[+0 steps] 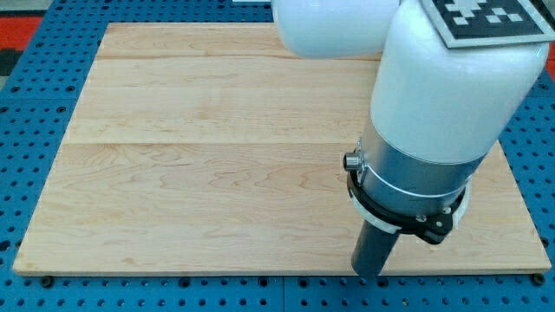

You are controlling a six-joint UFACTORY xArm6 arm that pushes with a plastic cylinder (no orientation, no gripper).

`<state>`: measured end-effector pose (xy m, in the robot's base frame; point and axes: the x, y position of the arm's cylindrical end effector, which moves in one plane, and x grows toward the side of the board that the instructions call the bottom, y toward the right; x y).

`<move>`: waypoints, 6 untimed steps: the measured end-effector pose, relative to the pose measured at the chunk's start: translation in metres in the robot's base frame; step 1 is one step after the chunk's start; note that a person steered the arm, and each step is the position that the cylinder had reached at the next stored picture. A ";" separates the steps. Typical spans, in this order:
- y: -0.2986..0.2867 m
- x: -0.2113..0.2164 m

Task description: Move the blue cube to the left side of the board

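Note:
No blue cube shows anywhere in the camera view; if one is on the board, the arm hides it. The wooden board point(208, 156) fills most of the view. My white and grey arm point(434, 113) comes down from the view's top right. The dark rod ends in my tip point(368, 274), which rests near the board's bottom edge, right of centre. No block is visible near the tip.
A blue perforated table point(35, 104) surrounds the board on all sides. A black-and-white marker tag point(486, 17) sits on top of the arm at the view's top right.

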<state>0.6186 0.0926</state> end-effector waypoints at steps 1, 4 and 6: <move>0.044 0.000; 0.143 -0.107; 0.146 -0.202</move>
<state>0.4165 0.2381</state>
